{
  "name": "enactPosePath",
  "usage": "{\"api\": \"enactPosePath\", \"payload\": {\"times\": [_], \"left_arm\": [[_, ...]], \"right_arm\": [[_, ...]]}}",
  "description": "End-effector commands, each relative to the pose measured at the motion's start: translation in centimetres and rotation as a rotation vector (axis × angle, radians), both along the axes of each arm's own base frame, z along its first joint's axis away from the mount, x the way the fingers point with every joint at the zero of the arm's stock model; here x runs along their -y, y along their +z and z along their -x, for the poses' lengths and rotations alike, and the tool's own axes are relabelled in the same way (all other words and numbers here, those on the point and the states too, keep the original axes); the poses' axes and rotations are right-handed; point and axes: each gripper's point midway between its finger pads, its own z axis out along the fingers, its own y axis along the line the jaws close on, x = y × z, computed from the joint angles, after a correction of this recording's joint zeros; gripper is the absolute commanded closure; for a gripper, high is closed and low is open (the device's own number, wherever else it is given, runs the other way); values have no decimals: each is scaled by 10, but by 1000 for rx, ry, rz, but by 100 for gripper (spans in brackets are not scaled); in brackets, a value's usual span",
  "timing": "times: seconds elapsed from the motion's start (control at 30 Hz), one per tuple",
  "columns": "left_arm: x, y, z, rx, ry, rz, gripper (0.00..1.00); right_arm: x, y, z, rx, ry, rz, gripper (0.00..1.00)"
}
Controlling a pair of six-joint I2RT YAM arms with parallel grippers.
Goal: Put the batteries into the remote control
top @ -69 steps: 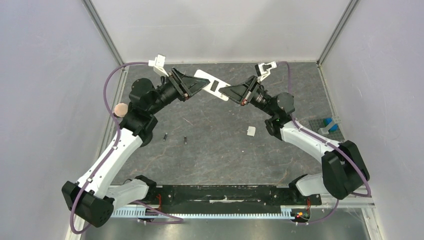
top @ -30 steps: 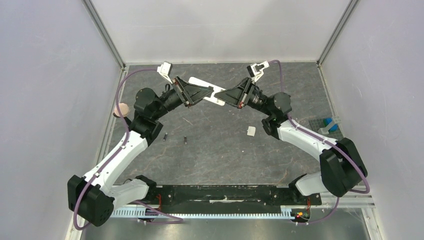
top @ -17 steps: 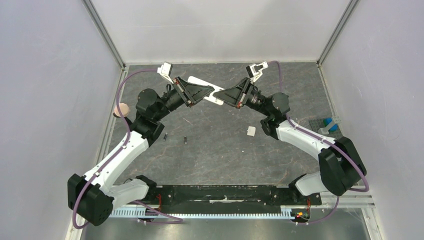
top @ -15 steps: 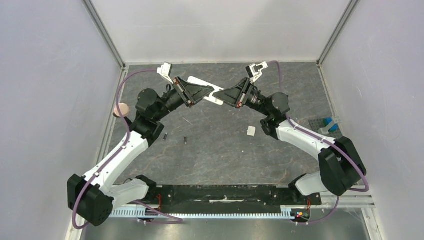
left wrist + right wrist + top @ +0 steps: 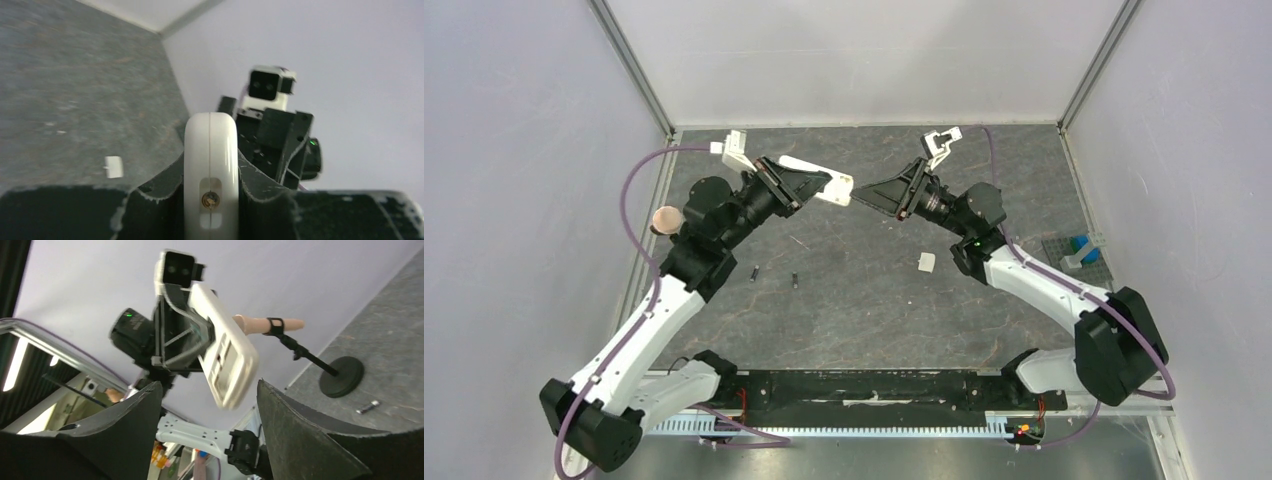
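Note:
The remote control (image 5: 840, 191) is a white handset held above the far part of the table, and my left gripper (image 5: 822, 181) is shut on it. In the left wrist view it stands edge-on (image 5: 210, 150) between the two black fingers (image 5: 155, 200). My right gripper (image 5: 860, 195) is open just right of the remote's free end, not touching it. The right wrist view shows the remote's face (image 5: 223, 357) beyond its spread fingers (image 5: 135, 425). The two batteries (image 5: 754, 271) (image 5: 795, 280) lie on the table between the arms. One battery (image 5: 367, 407) also appears in the right wrist view.
A small white square cover piece (image 5: 925, 262) lies on the table near the right arm and shows in the left wrist view too (image 5: 114, 166). A stand with a black base (image 5: 342, 376) and a peach tip (image 5: 665, 219) is at the left edge. A blue object (image 5: 1084, 248) sits at the right edge.
My right gripper has opened and let go of the remote. The left arm has drawn the remote back to the left, so a small gap separates it from the right gripper.

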Motion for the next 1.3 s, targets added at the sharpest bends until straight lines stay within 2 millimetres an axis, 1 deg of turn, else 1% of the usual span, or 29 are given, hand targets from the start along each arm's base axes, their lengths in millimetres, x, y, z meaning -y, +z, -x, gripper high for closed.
{"api": "enactPosePath", "payload": {"times": [0.0,0.03,0.07,0.1,0.13,0.2,0.23,0.27,0.33,0.37,0.4,0.5,0.57,0.67,0.7,0.73,0.77,0.8,0.83,0.87,0.97,1.0,1.03,1.07,1.13,1.27], "left_arm": [[-69,13,-11,80,343,-277,98],[-83,15,-9,87,403,-318,98],[-99,13,-8,88,465,-373,98],[-112,16,-4,98,513,-408,98],[-124,20,0,110,556,-432,98],[-139,26,9,134,603,-464,98],[-145,28,13,140,620,-473,98],[-150,31,18,152,631,-477,98],[-158,35,26,163,651,-474,98],[-161,36,31,171,660,-470,98],[-164,37,35,179,665,-467,98],[-174,42,48,207,684,-457,98],[-180,49,58,238,697,-445,98],[-193,65,74,291,731,-421,98],[-198,69,79,305,748,-411,98],[-201,74,83,317,761,-402,98],[-206,78,86,326,780,-387,98],[-209,81,88,326,798,-364,98],[-212,84,89,326,814,-337,98],[-212,87,90,328,818,-315,98],[-214,92,93,328,825,-254,98],[-214,93,96,331,823,-243,98],[-215,95,99,339,821,-235,98],[-217,95,102,341,822,-229,98],[-219,93,107,336,823,-224,98],[-221,88,116,325,806,-213,98]], "right_arm": [[3,-28,-17,0,-131,163,28],[2,-41,-24,-8,-164,219,29],[2,-53,-31,-17,-202,272,30],[0,-70,-35,-28,-230,349,32],[-4,-84,-40,-24,-261,429,34],[-15,-110,-46,-16,-301,582,37],[-20,-121,-51,-22,-326,644,39],[-28,-134,-48,-19,-318,707,41],[-43,-157,-50,-20,-345,826,45],[-51,-165,-48,2,-351,875,46],[-56,-177,-48,8,-376,944,46],[-82,-204,-39,64,-382,1081,45],[-101,-219,-30,84,-342,1117,45],[-134,-226,-19,137,-296,1128,45],[-144,-228,-19,140,-294,1130,44],[-153,-237,-19,125,-297,1145,44],[-162,-238,-21,96,-309,1145,43],[-169,-247,-22,67,-324,1159,43],[-179,-246,-23,47,-345,1153,43],[-186,-249,-27,29,-381,1155,43],[-201,-261,-30,20,-462,1169,43],[-206,-263,-31,24,-487,1173,43],[-211,-268,-31,26,-507,1180,43],[-212,-273,-32,29,-531,1191,44],[-219,-283,-30,55,-555,1201,45],[-232,-294,-27,116,-597,1211,45]]}}
